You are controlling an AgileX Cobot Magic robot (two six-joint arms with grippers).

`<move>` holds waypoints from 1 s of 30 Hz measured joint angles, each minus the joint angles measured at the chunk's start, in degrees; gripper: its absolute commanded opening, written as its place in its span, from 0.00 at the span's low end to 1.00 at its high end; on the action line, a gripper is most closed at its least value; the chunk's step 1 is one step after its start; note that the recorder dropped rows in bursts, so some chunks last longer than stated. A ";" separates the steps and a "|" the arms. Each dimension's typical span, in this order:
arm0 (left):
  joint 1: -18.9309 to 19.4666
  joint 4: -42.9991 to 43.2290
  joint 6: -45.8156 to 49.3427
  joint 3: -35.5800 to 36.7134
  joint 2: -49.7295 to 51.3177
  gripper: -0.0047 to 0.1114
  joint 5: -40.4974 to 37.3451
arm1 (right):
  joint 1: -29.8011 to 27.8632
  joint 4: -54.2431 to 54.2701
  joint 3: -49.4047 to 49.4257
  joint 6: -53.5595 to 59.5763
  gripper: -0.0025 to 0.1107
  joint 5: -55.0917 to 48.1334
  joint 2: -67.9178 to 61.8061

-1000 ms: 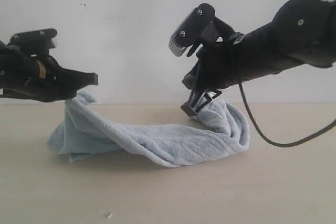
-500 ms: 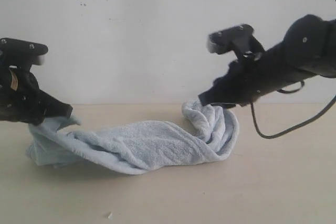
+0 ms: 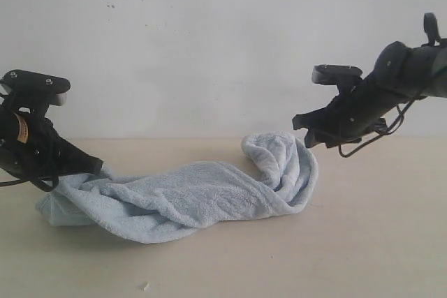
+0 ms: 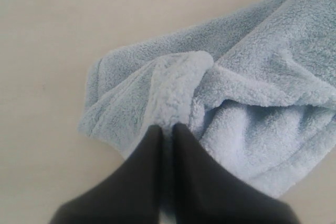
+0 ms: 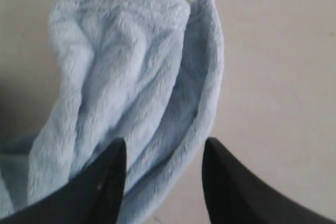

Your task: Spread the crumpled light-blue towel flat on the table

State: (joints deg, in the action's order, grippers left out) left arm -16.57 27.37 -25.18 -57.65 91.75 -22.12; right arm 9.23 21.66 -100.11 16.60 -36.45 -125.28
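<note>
exterior view: the towel (image 3: 188, 197) lies on the table (image 3: 363, 242) as one long crumpled roll. one end is bunched low and the other end stands up in a folded hump.

surroundings, placed from the towel:
- behind it, a white wall (image 3: 209, 47) with a few dark specks.
- in front of it, well apart, a small pale scrap (image 3: 145, 286) on the table.
- beyond the hump end, a black cable (image 3: 363, 146) loops under the right arm, clear of the cloth.
- nothing lies on top of the towel.

left gripper (image 3: 89, 165): positioned at the low end of the towel and touching it. in the left wrist view its two dark fingers (image 4: 149, 150) are pressed together on a raised ridge of pile, pinching that fold between them.

right gripper (image 3: 304, 129): positioned just above and beside the top of the hump. in the right wrist view its fingers (image 5: 113, 166) are spread wide. the towel's folded edge shows in the gap between them, and no cloth is clamped. whether a fingertip brushes the hump cannot be told.

limits of view:
- the left arm is cut off by the frame edge in the exterior view.
- the towel's corners and most of its hem are folded under and cannot be traced.
- each wrist view shows only one end of the towel.
</note>
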 measured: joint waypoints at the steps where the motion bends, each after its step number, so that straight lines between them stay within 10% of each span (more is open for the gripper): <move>1: 0.00 0.00 0.00 0.00 0.00 0.07 0.00 | 0.00 0.00 -2.19 -1.56 0.42 0.11 -1.86; 22: 0.00 0.17 0.20 0.00 0.00 0.07 0.00 | -0.09 -0.48 -11.14 -6.59 0.41 -0.49 -14.75; 28: 0.00 0.17 0.20 0.00 0.00 0.07 0.00 | -0.09 -1.09 -11.14 -6.48 0.02 0.20 -15.23; 30: 0.00 0.17 0.29 0.00 0.00 0.07 0.00 | -0.09 -1.09 -11.14 -6.37 0.02 0.20 -15.23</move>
State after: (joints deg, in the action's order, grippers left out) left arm -16.57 27.55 -24.89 -57.65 91.75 -22.12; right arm 9.15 20.57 -111.24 10.23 -36.25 -140.51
